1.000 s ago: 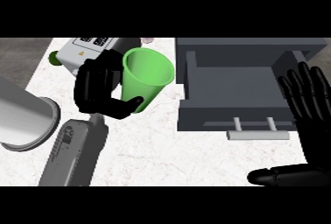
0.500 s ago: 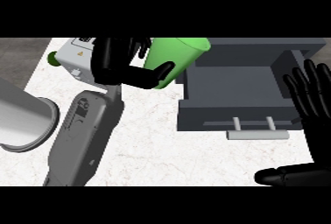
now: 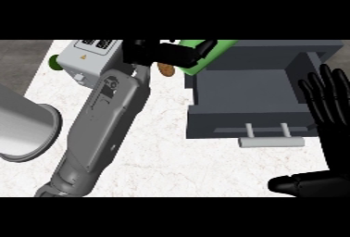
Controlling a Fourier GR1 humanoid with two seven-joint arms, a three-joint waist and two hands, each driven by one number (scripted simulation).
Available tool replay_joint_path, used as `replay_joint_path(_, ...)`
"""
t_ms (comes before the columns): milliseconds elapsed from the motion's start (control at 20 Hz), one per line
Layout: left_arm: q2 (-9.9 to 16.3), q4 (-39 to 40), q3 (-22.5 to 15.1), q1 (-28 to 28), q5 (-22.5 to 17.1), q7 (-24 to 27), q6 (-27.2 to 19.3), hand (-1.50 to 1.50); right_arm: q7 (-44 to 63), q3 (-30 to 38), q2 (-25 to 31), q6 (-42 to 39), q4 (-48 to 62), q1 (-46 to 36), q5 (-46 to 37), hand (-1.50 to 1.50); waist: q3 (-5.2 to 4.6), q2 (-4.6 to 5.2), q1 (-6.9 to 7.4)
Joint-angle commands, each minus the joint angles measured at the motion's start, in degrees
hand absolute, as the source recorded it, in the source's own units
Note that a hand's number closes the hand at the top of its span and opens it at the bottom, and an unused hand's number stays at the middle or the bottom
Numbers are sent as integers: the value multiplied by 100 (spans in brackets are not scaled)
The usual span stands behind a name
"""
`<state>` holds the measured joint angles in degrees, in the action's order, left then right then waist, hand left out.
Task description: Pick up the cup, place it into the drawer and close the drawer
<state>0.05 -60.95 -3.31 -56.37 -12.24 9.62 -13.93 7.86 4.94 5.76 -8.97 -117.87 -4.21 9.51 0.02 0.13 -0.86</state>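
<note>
Item: cup [image 3: 217,50], green, held on its side in the left hand [image 3: 164,53], whose black fingers were curled round its wall; most of the cup was hidden by the hand and cut by the upper edge of the view, so its mouth could not be made out

Position relative to the drawer [image 3: 239,118]: the cup sat at the drawer's far left corner, overlapping the left wall in the view; whether it hung over the cavity or just outside could not be told

Drawer: grey, pulled open toward the robot, interior bare, with a pale bar handle [image 3: 271,142] on its front

Step in hand, as judged: transport, with the cup lifted clear of the counter [image 3: 171,152] and carried to the drawer, not yet placed

Next move, as judged: shift the cup further over the cavity, lower it inside the walls, release, withdraw the forearm [image 3: 103,125], then push the front shut

Right hand [image 3: 328,134]: just right of the drawer, fingers straight and upright, thumb out, holding nothing, resting

Other: grey-white box [image 3: 92,58] and a small brown object [image 3: 165,69] left of the drawer; grey cylinder [image 3: 24,125] far left
</note>
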Motion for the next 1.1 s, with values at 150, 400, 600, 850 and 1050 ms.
replay_joint_path(150,-5,949,-607,-429,-480,337,-583,150,-262,115,21,-157,330,-24,112,-150,0,7,-28)
replay_joint_path(400,-5,1825,-831,-907,-876,745,-871,150,438,162,162,-15,-411,-14,247,-150,-1,10,-120)
replay_joint_path(600,-5,2562,-1306,-1357,-1439,968,-1133,150,-69,-109,-55,10,168,-206,-124,-150,2,44,-205)
replay_joint_path(850,-5,3138,-1673,-1673,-1843,1008,-1023,150,-213,-99,-3,-162,284,-215,-18,-150,5,71,-296)
replay_joint_path(1050,-5,3494,-1998,-1792,-1934,1129,-1055,150,-23,-135,-77,-23,288,-304,-30,-150,4,82,-335)
